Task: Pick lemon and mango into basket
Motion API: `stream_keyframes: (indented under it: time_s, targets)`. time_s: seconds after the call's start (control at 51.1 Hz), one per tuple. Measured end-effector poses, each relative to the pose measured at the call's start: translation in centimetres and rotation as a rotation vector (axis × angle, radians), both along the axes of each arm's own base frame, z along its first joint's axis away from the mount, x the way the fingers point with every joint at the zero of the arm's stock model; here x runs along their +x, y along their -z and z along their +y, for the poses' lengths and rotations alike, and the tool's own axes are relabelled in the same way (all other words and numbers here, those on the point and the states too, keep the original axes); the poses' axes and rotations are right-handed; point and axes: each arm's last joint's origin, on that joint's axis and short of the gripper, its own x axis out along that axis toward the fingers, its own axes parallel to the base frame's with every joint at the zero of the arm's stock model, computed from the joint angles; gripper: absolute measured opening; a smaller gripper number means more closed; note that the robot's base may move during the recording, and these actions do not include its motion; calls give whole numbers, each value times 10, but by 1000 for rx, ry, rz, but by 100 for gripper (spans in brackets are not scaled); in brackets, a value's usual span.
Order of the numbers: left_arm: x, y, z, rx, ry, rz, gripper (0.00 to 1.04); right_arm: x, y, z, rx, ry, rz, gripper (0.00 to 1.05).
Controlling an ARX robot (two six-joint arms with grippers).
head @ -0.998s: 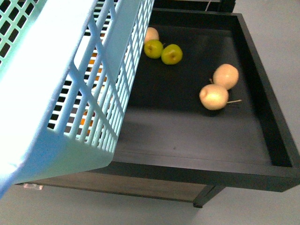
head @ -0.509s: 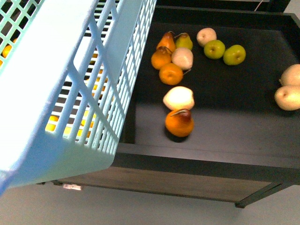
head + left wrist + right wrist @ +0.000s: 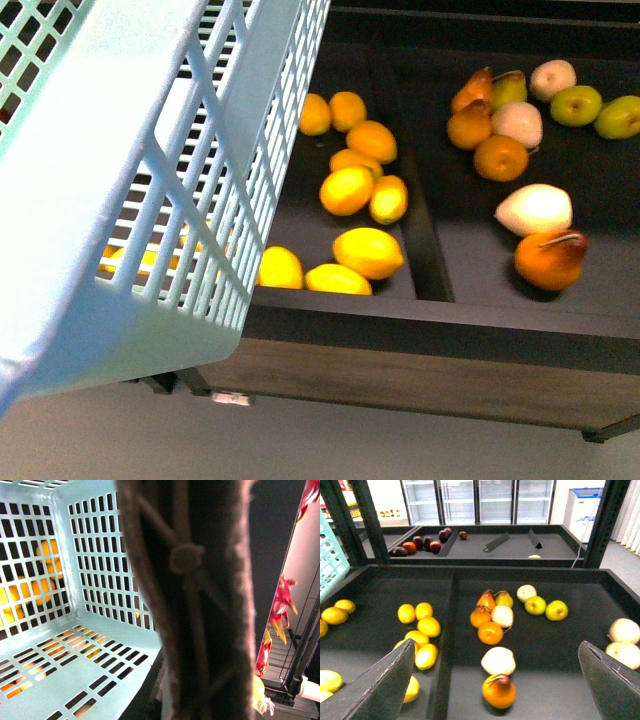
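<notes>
The lemon [image 3: 347, 190] lies among its fellows in the display tray [image 3: 420, 315], just beside the basket [image 3: 130, 200]. The right claw [image 3: 496, 644] gapes wide and holds nothing. It should move toward the basket, then drop over one lemon alone. Whether the left claw is gripping, I cannot tell.

Grocery shop, probably: black fruit trays [image 3: 520, 573], glass-door fridges [image 3: 495, 500] (shopping basket [image 3: 150, 150] too).

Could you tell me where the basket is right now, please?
In the front view the basket fills the upper left, tilted in front of the shelf and covering the left part of the compartment holding yellow fruit.
</notes>
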Motion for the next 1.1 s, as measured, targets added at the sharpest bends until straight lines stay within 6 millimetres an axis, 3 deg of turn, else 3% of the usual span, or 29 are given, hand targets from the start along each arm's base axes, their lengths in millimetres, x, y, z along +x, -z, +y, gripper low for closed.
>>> stream_keyframes:
  time_s: [1.096]
  targets:
    - [0,0,1,2,-8,-3,5,0,0,0,0,0,0,96]
